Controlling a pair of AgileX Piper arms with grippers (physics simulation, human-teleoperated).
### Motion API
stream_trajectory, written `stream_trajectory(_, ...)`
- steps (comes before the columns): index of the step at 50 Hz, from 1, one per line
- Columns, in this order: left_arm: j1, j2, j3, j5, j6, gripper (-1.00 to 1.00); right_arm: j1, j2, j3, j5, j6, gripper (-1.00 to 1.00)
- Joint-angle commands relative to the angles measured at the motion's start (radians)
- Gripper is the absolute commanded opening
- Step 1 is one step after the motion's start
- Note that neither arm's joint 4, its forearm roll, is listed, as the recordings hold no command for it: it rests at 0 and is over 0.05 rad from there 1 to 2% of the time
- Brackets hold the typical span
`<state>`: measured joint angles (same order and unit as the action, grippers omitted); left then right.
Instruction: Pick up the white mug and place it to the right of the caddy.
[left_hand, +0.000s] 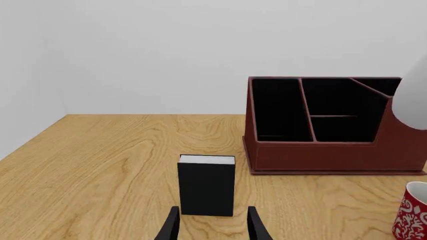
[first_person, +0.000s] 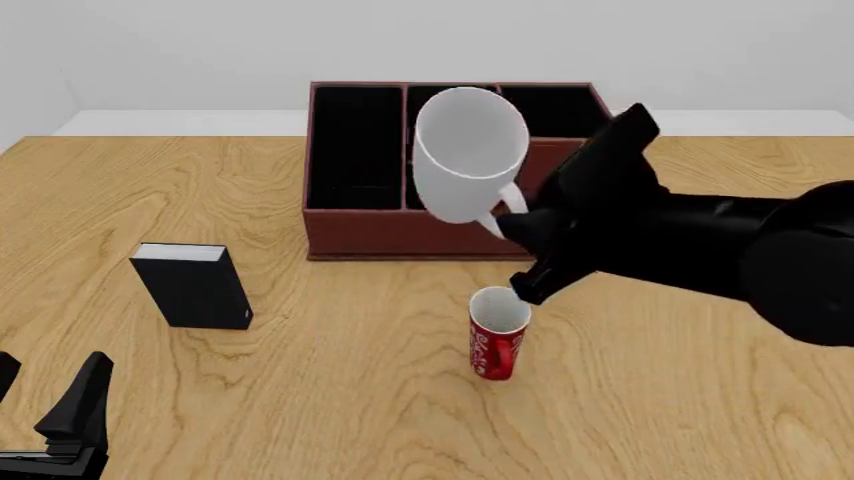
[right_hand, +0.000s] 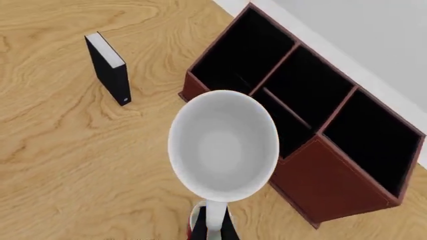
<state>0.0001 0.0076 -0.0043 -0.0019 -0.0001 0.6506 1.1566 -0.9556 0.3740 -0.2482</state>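
Observation:
The white mug hangs in the air, tipped over, in front of the caddy. My right gripper is shut on its loop handle. In the right wrist view the white mug shows its open mouth, with the handle pinched in my right gripper and the caddy behind it. Only the mug's edge shows in the left wrist view, beside the caddy. My left gripper is open and low at the near left corner, also seen as the left gripper.
A red mug with white lettering stands upright just below the right gripper, and the red mug also shows in the left wrist view. A small black book-like box stands left of centre, directly ahead of the left gripper's fingers as the black box.

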Motion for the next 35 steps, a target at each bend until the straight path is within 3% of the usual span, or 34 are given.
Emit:
stream_trajectory(1,0.000,0.000,0.000,0.000,0.000,1.00,-0.063,-0.074,-0.010,0.045,-0.001,-1.00)
stream_trajectory(35,0.000,0.000,0.000,0.000,0.000,1.00,-0.254,-0.238,0.015,0.143,-0.013,-1.00)
